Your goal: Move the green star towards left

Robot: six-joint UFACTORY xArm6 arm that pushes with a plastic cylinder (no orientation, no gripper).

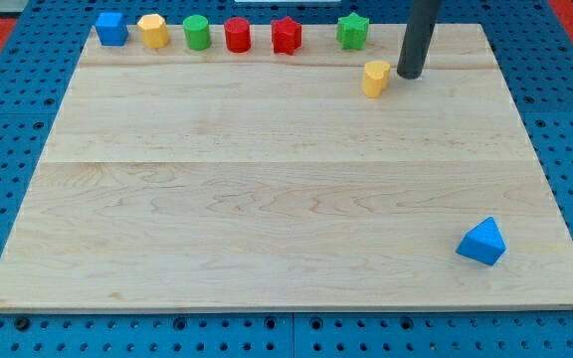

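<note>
Green star far edge, right end of block row; my tip near-right of it, just right of yellow block. No claw, just rod.

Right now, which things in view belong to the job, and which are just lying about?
Job: green star; my tip, right of the yellow block.
Lying about: blue cube, yellow hexagon, green cylinder, red cylinder, red star, blue pyramid.

Green star rightmost in row of blocks along bench top edge. Below-right of it, yellow block just left of my tip. Blue pyramid bottom right.
</note>
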